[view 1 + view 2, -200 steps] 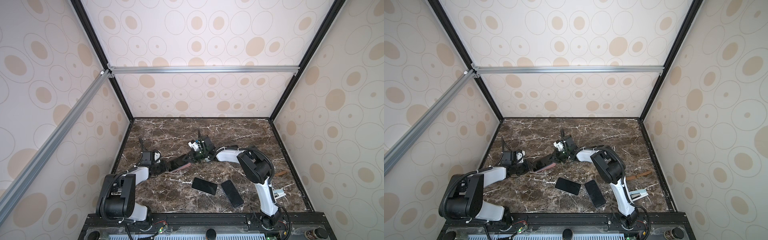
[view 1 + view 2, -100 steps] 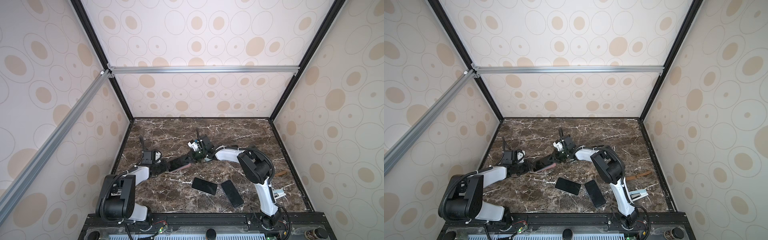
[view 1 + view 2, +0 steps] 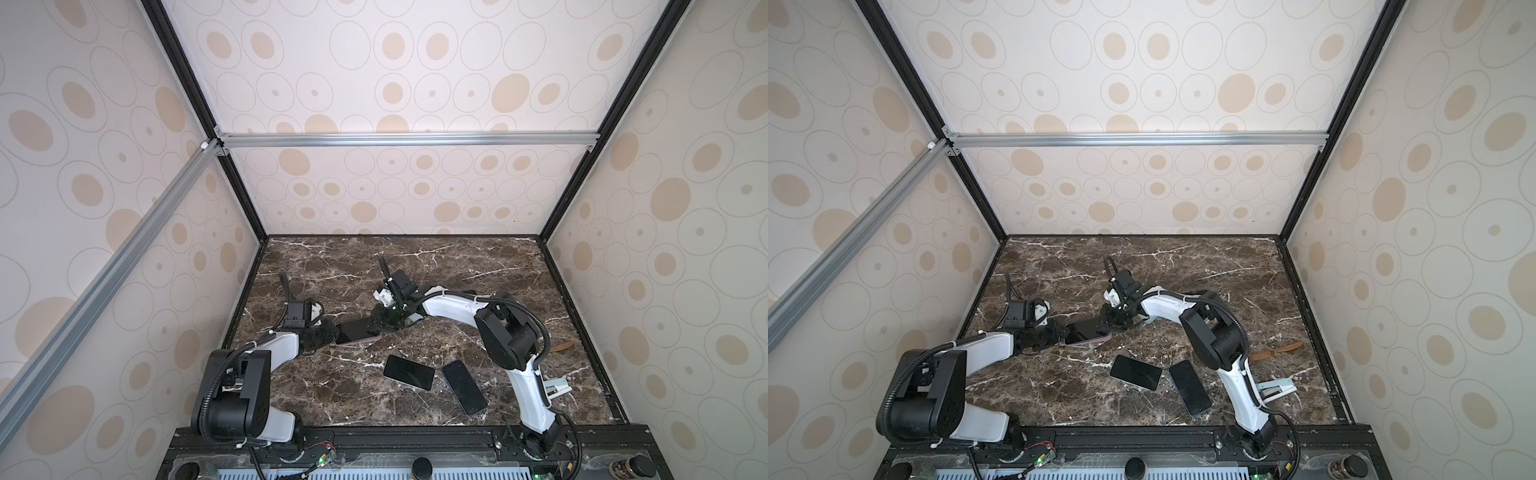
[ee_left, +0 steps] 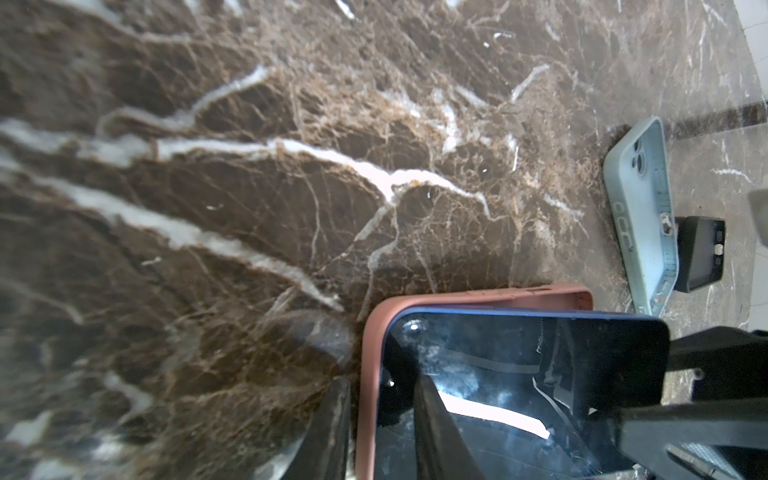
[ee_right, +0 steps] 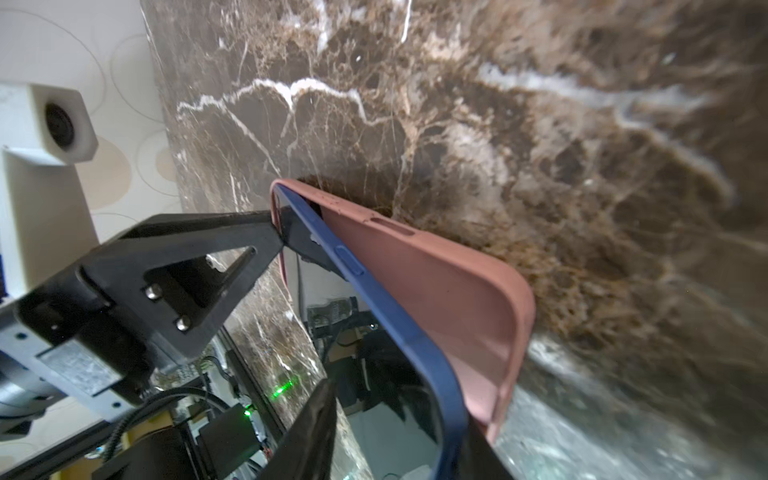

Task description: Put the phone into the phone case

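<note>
Since a second ago the right gripper has turned and opened partway. The blue phone (image 4: 519,374) lies half-seated in the pink phone case (image 4: 457,299), left of the surface's (image 3: 457,270) middle, one long edge riding above the case wall. The left fingers (image 5: 216,226) pinch one end of the case. The right fingers (image 5: 309,432) flank the other end, and I cannot tell whether they grip it.

The table (image 4: 249,208) looks like polished brown marble with white veins, glossy enough to mirror the light. The phone (image 4: 519,365) has a shiny, smudged glass screen and a smooth blue frame with a satin sheen. The pink case (image 5: 436,291) is matt and soft-looking, like silicone, and dust-specked; the pale blue case (image 4: 640,208) is matt as well. The spare phones (image 3: 408,372) show glossy black glass. The arm shells (image 3: 453,309) are smooth white plastic, the crossbar (image 3: 415,139) is brushed aluminium, and the walls (image 3: 415,62) are matt printed panels.
</note>
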You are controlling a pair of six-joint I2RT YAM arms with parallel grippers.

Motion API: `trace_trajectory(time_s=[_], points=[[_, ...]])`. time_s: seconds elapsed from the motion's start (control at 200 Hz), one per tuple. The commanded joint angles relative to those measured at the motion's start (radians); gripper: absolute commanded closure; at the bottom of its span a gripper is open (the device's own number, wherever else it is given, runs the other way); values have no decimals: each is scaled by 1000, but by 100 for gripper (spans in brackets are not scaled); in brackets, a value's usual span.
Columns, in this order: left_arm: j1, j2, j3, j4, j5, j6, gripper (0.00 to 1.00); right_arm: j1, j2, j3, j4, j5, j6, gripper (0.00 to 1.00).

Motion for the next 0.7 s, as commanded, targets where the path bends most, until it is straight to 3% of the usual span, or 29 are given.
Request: trace_trajectory(time_s=[0.0,0.375,0.695], points=[[-6,0,-2,-57,-11,21,73,4,-19,31,-89,36,-45,58],[-7,-12,-6,-50,7,19,74,3,-69,50,-198,115,-110,52],[-11,-19,-17,-34,35,7,75,3,-93,-12,-178,125,-112,57]])
